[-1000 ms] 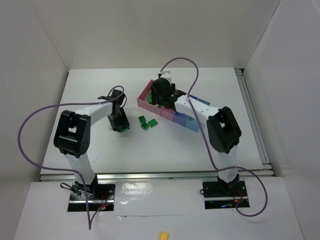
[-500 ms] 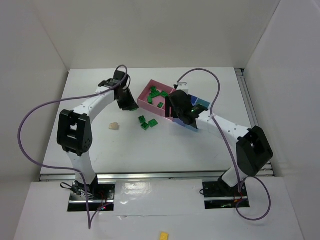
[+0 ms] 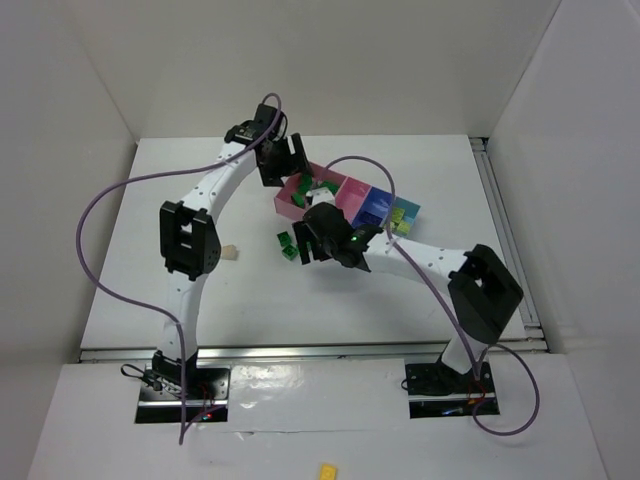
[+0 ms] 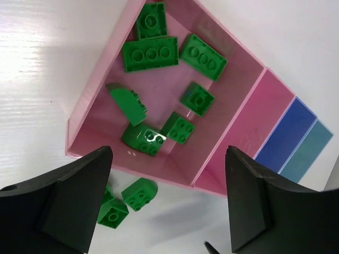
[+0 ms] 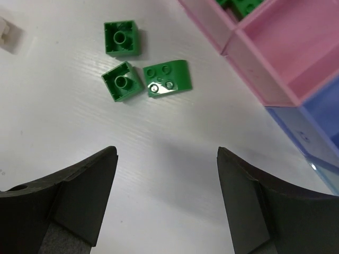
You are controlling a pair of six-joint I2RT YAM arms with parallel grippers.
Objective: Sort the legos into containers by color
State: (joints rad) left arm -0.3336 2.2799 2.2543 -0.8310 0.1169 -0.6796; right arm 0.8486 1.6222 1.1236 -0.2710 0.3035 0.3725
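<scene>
The containers form a joined row: a large pink box [image 4: 90, 100] [image 3: 287, 198], a small pink box [image 5: 286, 47], then blue boxes [image 5: 323, 114]. Several green legos [image 4: 151, 53] lie inside the large pink box. My left gripper [image 4: 168, 159] [image 3: 297, 178] hangs open over that box's left end wall, nothing between its fingers. Three green legos [image 5: 122, 81] [image 3: 286, 240] lie loose on the table beside the box. My right gripper [image 5: 167, 153] [image 3: 312, 243] stands open just short of them, holding nothing. A cream lego [image 3: 230, 252] lies further left.
A lone yellow brick [image 3: 327, 469] lies on the near ledge in front of the arm bases. The left arm's purple cable [image 3: 100, 200] loops out wide to the left. White walls close in the table on three sides.
My left gripper has swung from the table's left up to the large pink box and opened. My right gripper has left the containers and come to the loose green legos.
</scene>
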